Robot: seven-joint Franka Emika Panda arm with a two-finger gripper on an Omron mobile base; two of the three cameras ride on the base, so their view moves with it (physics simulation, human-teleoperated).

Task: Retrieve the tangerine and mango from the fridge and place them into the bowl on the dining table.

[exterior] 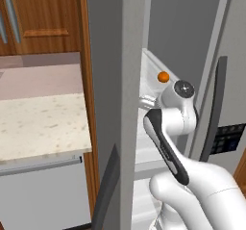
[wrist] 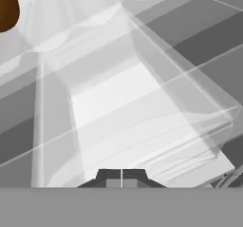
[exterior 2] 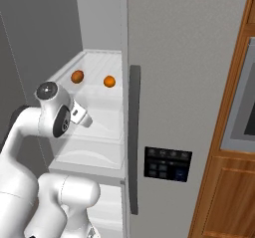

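The gripper [wrist: 122, 177] is sitting fully closed, its two dark fingertips [wrist: 110, 176] pressing together with nothing between them. In the hand view it is pointing down over clear plastic shelves and drawers [wrist: 142, 121] inside the fridge [exterior 2: 184, 58], and a dark orange fruit [wrist: 7, 5] is showing at the upper left corner, well apart from the tips. In the right base view the gripper [exterior 2: 85, 120] is reaching into the open left compartment, over the white shelf [exterior 2: 99, 107]. Two orange fruits are lying further back on that shelf: one on the left [exterior 2: 76, 76] and one on the right [exterior 2: 109, 81], near each other but not touching, and both clear of the gripper. Which one is the tangerine and which the mango cannot be told. The right fridge door is standing closed, carrying a long dark vertical handle [exterior 2: 134, 140] and a black control panel [exterior 2: 168, 164]. In the left base view a beige speckled counter [exterior: 38, 123] is lying to the left of the fridge, over a white appliance [exterior: 43, 195], with wooden cabinets [exterior: 43, 17] above.
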